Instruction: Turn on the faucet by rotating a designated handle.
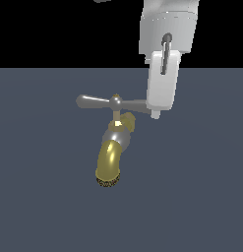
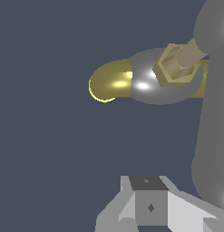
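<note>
Step in hand: contact with handle (image 1: 106,102), turn seemingly not begun. Faucet (image 1: 112,152) sits mid-counter (image 1: 44,197), spout toward 6 o'clock. Hand (image 1: 156,115) hangs vertical at handle's 3 o'clock arm, covering its tip; finger gap can't be told. Next move calls for sideways push sweeping arm about hub.

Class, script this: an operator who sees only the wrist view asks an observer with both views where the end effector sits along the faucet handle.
Operator: Which handle arm am I at?
Observer: The end effector overlaps the end of the handle on the exterior view's right; contact is unclear.
Operator: And the other arm?
Observer: Its rounded bulb is free, on the exterior view's left.
Operator: The faucet mouth?
Observer: The faucet curves down to a dark mouth.
</note>
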### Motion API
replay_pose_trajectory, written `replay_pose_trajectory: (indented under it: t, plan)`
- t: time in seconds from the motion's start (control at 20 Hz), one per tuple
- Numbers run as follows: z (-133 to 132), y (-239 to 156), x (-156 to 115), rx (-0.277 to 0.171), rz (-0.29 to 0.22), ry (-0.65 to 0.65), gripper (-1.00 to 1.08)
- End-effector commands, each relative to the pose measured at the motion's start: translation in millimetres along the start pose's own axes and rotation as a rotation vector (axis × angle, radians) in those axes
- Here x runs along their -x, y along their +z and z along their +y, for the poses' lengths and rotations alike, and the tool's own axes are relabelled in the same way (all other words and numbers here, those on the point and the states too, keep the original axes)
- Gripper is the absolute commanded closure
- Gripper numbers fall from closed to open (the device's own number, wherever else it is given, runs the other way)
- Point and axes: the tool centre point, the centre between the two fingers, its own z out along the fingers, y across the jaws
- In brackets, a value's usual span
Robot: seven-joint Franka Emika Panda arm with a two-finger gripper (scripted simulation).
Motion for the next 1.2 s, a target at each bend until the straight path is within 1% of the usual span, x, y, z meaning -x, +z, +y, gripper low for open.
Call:
replay_pose_trajectory:
  t: [0.0, 0.7, 1.15]
  plan:
    - [2, 4, -1, 0.000, 0.001, -0.017, 1.08]
    - [2, 4, -2, -0.001, 0.002, -0.022, 1.08]
    - [27, 4, 0, -0.001, 0.002, -0.022, 1.08]
